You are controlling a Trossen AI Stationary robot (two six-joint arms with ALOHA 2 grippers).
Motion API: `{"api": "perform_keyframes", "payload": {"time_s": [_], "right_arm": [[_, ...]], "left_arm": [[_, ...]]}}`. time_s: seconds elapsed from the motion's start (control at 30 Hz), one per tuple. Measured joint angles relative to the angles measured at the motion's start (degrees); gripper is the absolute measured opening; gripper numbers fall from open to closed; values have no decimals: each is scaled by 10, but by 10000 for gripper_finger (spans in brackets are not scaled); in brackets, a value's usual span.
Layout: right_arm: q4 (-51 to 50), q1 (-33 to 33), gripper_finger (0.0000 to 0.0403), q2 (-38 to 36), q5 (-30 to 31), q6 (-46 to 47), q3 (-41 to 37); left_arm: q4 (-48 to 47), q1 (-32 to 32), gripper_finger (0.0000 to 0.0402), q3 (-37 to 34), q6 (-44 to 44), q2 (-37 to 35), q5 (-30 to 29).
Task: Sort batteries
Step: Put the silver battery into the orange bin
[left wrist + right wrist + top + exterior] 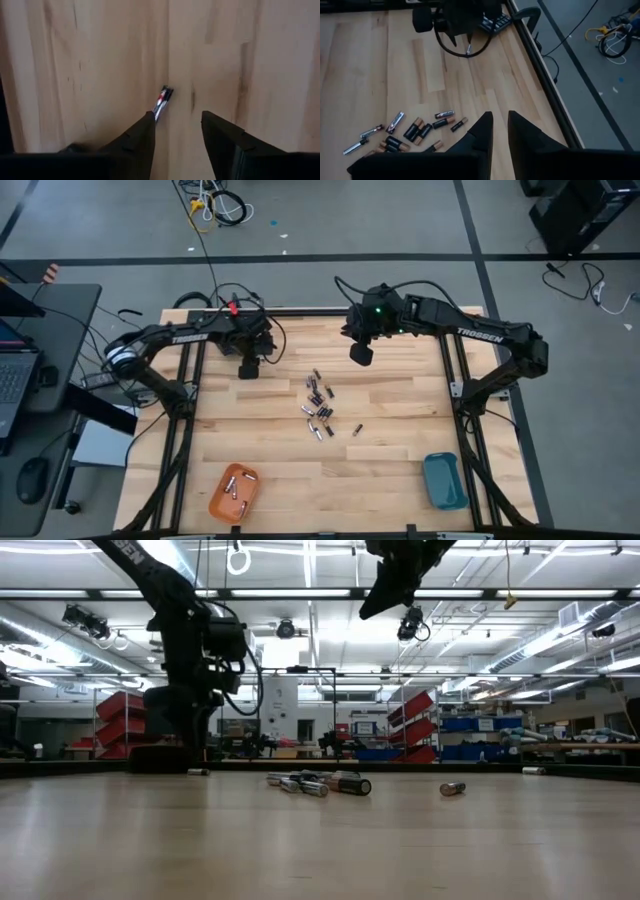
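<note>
left claw open over table, one battery at fingertip, unheld | right claw near-shut, empty, above pile | risk: battery rolls, wrong tray

Battery half hidden behind left finger

left gripper: we hold it low, pointed down at the surface, jaws parted with a clear gap between the fingers | right gripper: we keep it raised well above the surface, jaws drawn close, only a narrow slit between them, nothing held
</note>
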Motion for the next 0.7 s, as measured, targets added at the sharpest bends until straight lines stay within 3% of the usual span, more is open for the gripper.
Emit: {"api": "perform_keyframes", "payload": {"time_s": [0.7], "right_arm": [[0, 0, 46, 1, 0, -1, 0]], "left_arm": [[19, 10, 159, 0, -14, 16, -5]]}}
